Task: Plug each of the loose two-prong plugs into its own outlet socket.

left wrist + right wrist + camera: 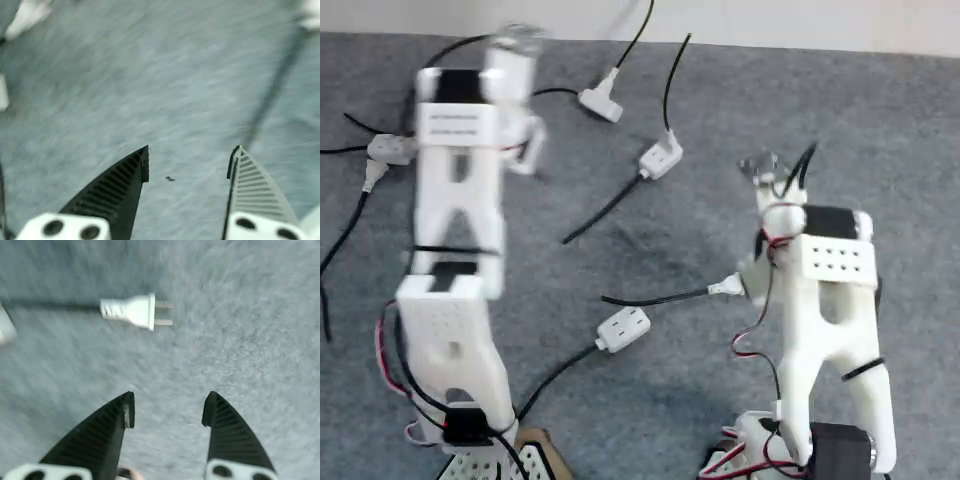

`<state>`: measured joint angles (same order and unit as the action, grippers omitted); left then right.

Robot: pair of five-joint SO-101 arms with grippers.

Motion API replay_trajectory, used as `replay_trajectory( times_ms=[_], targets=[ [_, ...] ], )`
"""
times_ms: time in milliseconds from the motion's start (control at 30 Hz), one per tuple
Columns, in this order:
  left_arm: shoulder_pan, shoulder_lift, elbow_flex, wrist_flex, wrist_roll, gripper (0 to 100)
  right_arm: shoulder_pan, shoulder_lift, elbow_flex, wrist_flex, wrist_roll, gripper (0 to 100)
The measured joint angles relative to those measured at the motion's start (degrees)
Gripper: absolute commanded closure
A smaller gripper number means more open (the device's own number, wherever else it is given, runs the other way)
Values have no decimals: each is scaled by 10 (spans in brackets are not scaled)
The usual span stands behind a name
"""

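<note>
Plug lies flat on the grey surface, just ahead of my right end effector, jaws wide and empty. To grip well, I should centre on the white body, clear of the prongs, and close squarely, keeping the prongs level for the socket nearby. My left end effector is likewise wide, empty.
</note>
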<state>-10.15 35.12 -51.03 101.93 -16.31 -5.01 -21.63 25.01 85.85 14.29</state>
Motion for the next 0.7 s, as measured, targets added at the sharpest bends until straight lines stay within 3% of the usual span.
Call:
replay_trajectory(
  times_ms=[133,367,500,700],
  targets=[
    [-43,22,0,0,-27,733,-75,2,-8,0,-191,767],
    [-73,44,0,-21,-31,733,-104,138,-9,-38,-476,767],
    [-84,44,0,-31,-31,733,-107,228,-19,-35,-564,767],
    [-84,44,0,-32,-31,733,-119,244,-45,-77,-672,768]
  ],
)
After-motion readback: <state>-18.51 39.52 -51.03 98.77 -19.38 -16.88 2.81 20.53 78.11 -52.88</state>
